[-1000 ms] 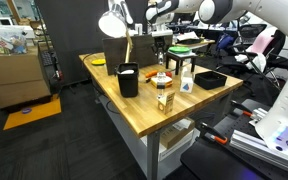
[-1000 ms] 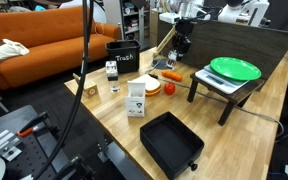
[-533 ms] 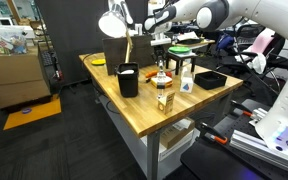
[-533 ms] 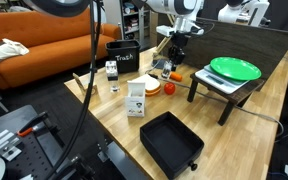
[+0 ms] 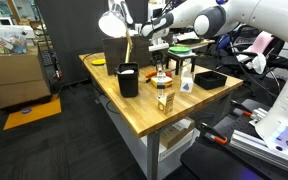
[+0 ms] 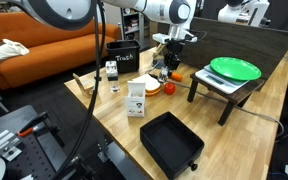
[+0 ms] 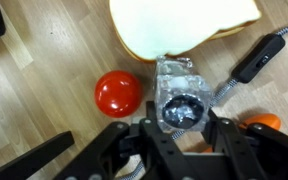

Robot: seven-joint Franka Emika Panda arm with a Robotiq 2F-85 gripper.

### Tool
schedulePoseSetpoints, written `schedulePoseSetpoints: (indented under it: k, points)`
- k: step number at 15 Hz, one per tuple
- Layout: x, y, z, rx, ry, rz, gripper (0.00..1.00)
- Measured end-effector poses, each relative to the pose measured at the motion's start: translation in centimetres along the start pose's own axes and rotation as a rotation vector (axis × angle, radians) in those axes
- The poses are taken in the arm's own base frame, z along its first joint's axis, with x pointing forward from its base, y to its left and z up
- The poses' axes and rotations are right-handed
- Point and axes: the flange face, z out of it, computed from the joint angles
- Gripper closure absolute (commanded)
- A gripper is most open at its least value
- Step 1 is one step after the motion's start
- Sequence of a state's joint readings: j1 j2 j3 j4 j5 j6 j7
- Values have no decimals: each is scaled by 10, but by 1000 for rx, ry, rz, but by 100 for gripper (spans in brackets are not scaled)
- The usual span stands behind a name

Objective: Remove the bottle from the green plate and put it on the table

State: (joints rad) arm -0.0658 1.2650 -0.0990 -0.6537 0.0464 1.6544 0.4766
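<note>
Nearest in an exterior view, a black tray [image 6: 171, 140] lies on the table [image 6: 102, 112], with a white carton [image 6: 136, 98] standing behind it. Farther back, the gripper [image 6: 170, 58] hangs low over the table, near a black bin [image 6: 124, 55]. In the wrist view its fingers [image 7: 220, 130] pinch the bottle [image 7: 181, 95], clear with a dark cap, from both sides, just beside a red ball [image 7: 117, 93] and a slice of bread [image 7: 184, 25]. The bottle's base seems close to the wood, though contact is unclear. The green plate [image 6: 234, 68] sits well apart on a raised dark stand [image 6: 212, 88].
</note>
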Motion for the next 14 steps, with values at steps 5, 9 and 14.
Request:
schedulePoseSetpoints:
  k: [5,9,14]
  points:
    - [0,-3,0,-1,8,-5,82]
    - [1,-6,5,-17,21,-17,82]
    - [2,-8,7,-33,40,-41,75]
